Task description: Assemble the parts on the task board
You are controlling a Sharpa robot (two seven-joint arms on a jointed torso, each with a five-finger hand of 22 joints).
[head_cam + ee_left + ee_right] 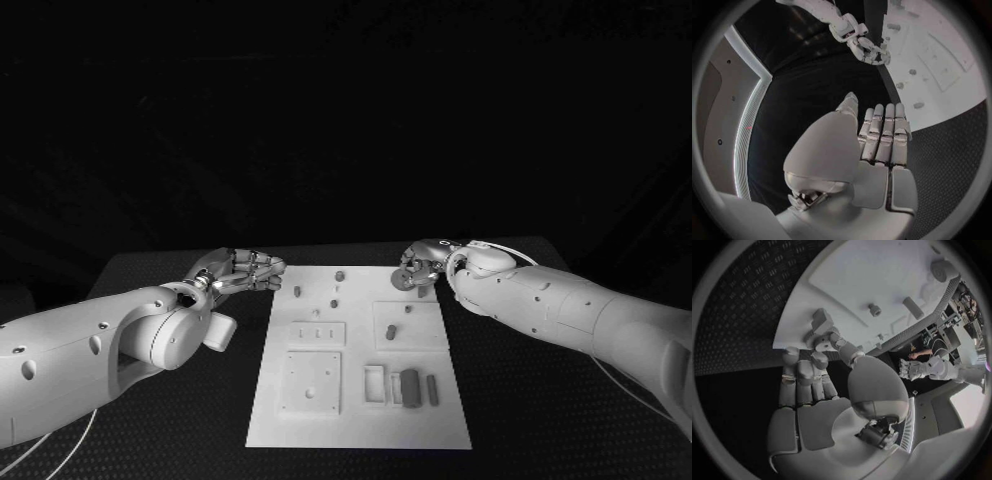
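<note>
The white task board (361, 400) lies in the middle of the black table. Small grey parts (335, 292) stand in its far half, and two longer grey pieces (420, 386) lie beside a slot near its right front. My right hand (424, 266) hovers over the board's far right corner; in the right wrist view this hand (817, 370) seems to pinch a small grey part (821, 320) between thumb and finger. My left hand (238, 270) hangs just off the board's far left corner. There it (873, 145) shows part open, fingers slightly curled and together, holding nothing.
Black patterned table (534, 400) runs along both sides of the board. The board (867, 275) carries low pegs (874, 309) and raised square plates (312, 382). From the left wrist, the right hand (864, 45) is seen at the board's (942, 60) edge.
</note>
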